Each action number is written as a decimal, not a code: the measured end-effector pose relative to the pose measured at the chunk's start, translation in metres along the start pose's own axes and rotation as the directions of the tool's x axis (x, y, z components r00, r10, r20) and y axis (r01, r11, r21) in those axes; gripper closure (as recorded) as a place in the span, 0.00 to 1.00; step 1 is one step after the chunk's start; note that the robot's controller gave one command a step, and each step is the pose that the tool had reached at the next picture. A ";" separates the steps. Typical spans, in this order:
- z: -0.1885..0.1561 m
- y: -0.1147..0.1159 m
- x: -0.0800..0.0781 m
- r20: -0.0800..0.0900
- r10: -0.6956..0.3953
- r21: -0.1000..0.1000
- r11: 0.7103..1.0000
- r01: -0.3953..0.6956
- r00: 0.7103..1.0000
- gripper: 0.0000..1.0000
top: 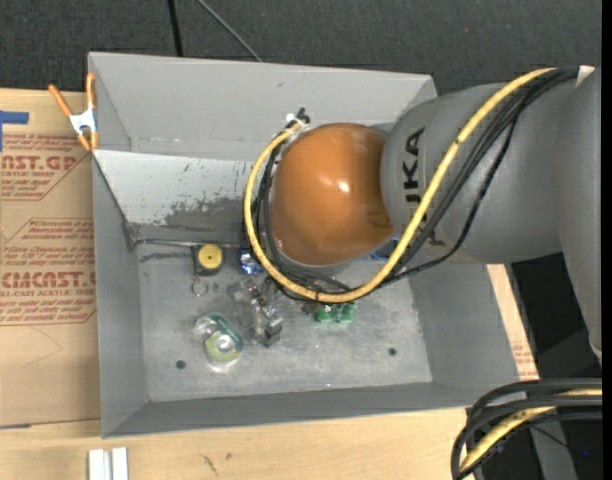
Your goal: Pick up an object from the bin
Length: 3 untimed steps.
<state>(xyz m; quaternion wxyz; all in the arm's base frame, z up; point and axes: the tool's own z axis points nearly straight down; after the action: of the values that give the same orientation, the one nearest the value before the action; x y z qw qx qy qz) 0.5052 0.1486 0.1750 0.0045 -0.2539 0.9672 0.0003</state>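
Note:
My gripper reaches down into the middle of the bin floor, below the arm's orange cover. Just left of it lies a clear round thing with a green and yellowish centre. A small green piece lies close on its right. A yellow disc sits further back left, near the bin's sloping wall. A small blue thing peeks out by the edge of the cover, partly hidden. A tiny metal ring lies between the yellow disc and the clear round thing.
The arm and its orange cover with yellow and black cables hide the back right of the bin floor. The sloping grey wall rises behind the yellow disc. Bare floor runs along the front and right of the bin.

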 end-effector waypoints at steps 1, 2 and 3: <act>0.004 0.001 0.002 -0.007 0.000 -0.003 1.000 0.000 1.000 0.00; 0.105 0.002 -0.027 -0.003 -0.333 -0.004 0.943 0.333 0.943 0.00; 0.103 0.003 -0.027 -0.003 -0.333 -0.005 0.943 0.333 0.943 1.00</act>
<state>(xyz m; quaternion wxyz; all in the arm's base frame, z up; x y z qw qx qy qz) 0.5287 0.1646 0.0725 0.0021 -0.4134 0.9105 0.0013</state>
